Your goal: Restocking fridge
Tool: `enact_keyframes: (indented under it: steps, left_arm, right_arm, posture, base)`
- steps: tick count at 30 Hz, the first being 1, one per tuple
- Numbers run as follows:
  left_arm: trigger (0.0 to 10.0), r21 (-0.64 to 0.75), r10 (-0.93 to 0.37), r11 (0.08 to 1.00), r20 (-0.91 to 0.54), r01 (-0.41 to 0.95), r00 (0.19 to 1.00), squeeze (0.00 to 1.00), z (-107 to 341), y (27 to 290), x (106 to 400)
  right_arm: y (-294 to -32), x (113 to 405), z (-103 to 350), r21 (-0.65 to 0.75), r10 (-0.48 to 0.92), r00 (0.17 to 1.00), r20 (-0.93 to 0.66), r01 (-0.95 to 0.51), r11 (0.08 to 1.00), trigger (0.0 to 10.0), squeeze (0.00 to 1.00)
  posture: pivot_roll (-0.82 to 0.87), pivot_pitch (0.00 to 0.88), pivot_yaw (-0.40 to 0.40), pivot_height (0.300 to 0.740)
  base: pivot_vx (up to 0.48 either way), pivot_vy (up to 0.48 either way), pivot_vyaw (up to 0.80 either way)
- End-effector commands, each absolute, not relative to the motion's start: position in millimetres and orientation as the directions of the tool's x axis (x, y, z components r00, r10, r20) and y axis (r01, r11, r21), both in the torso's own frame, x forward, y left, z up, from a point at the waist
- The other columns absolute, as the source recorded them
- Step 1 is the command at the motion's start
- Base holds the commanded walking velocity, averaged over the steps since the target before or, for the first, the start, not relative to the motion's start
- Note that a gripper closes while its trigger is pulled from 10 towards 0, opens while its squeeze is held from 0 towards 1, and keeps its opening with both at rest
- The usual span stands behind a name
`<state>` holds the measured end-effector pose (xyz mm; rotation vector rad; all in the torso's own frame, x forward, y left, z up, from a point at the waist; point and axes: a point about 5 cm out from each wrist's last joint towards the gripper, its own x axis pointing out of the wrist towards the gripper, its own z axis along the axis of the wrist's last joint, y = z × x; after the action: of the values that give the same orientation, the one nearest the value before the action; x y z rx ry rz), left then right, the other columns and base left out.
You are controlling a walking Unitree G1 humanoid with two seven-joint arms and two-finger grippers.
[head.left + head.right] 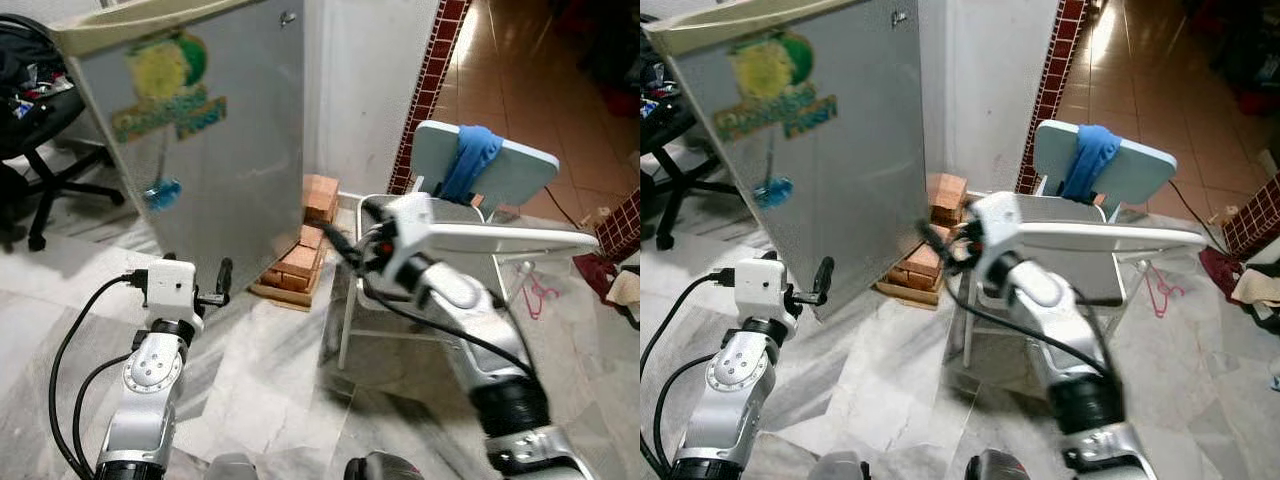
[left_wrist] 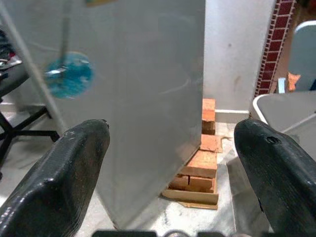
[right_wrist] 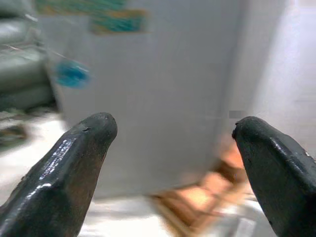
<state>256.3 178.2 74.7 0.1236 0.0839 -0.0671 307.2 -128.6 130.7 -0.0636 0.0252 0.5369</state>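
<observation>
A silver fridge [image 1: 220, 130] stands ahead on the left, its door carrying yellow-green stickers and a round blue one [image 1: 162, 192]. My left gripper [image 1: 218, 288] is raised just in front of the door's lower corner, open and holding nothing; in the left wrist view [image 2: 172, 127] the door's edge lies between its fingers. My right gripper [image 1: 345, 250] reaches leftwards towards the fridge's side from in front of a chair, open with nothing in it [image 3: 174, 121]. The right wrist view is blurred.
A stack of red bricks [image 1: 305, 250] on a board sits against the wall beside the fridge. A pale chair [image 1: 510, 165] with a blue cloth [image 1: 470, 160] and a grey seat [image 2: 276, 103] stands on the right. A black office chair [image 1: 40, 150] is at far left.
</observation>
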Motion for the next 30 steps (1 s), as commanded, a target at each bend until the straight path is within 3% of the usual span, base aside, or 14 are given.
enact_keyframes:
  steps: [1, 2, 4, 18, 30]
  left_arm:
    - [10.0, 0.141, -0.078, 0.986, -0.092, 0.091, 0.993, 0.00, 74, 179, 256]
    - [10.0, 0.162, -0.097, 0.981, -0.083, 0.110, 0.992, 0.00, 75, 178, 255]
    - [10.0, 0.176, -0.110, 0.977, -0.080, 0.123, 0.991, 0.00, 75, 178, 253]
    - [10.0, 0.195, -0.130, 0.967, -0.168, 0.163, 0.977, 0.00, 60, 188, 239]
    - [10.0, 0.165, -0.125, 0.976, -0.097, 0.140, 0.987, 0.00, 72, 186, 260]
  right_arm:
    - [-130, 307, 132, -0.080, 0.497, 0.867, -0.030, -0.497, 0.864, 10.0, 0.00]
    - [-139, 305, 130, -0.146, 0.459, 0.888, -0.030, -0.459, 0.877, 10.0, 0.00]
    - [-144, 302, 129, -0.144, 0.420, 0.907, -0.022, -0.418, 0.897, 10.0, 0.00]
    - [-157, 281, 98, 0.018, 0.101, 0.994, -0.041, -0.101, 0.995, 10.0, 0.00]
    - [-167, 293, 104, 0.008, 0.060, 0.998, -0.032, -0.059, 0.998, 10.0, 0.00]
  posture:
    - [0.07, 0.033, 0.023, 0.740]
    - [0.06, 0.034, 0.028, 0.740]
    - [0.06, 0.033, 0.028, 0.740]
    - [0.08, 0.000, 0.012, 0.740]
    - [0.07, 0.000, 0.002, 0.740]
  base:
    - [0.000, 0.480, 0.00]
    - [0.000, 0.480, 0.00]
    - [0.000, 0.480, 0.00]
    - [0.000, 0.480, 0.00]
    - [0.000, 0.480, -0.80]
